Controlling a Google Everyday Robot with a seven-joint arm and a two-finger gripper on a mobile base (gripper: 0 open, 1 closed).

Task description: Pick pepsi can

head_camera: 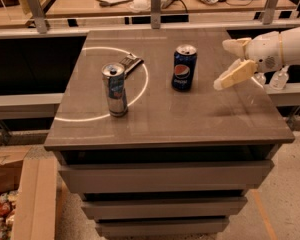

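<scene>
The pepsi can (pixel 183 68), short and dark blue with a round red-white-blue logo and a silver top, stands upright near the middle of the grey table top (pixel 190 119). My gripper (pixel 221 64) comes in from the right edge of the view above the table, a little to the right of the can and apart from it. Its two cream fingers (pixel 235 74) are spread open and empty, pointing left toward the can.
A taller slim silver can (pixel 115 89) stands to the left. A small dark flat object (pixel 130 63) lies behind it. A ring of light (pixel 140 91) marks the table top. Drawers sit below, a cluttered desk behind, boxes at lower left.
</scene>
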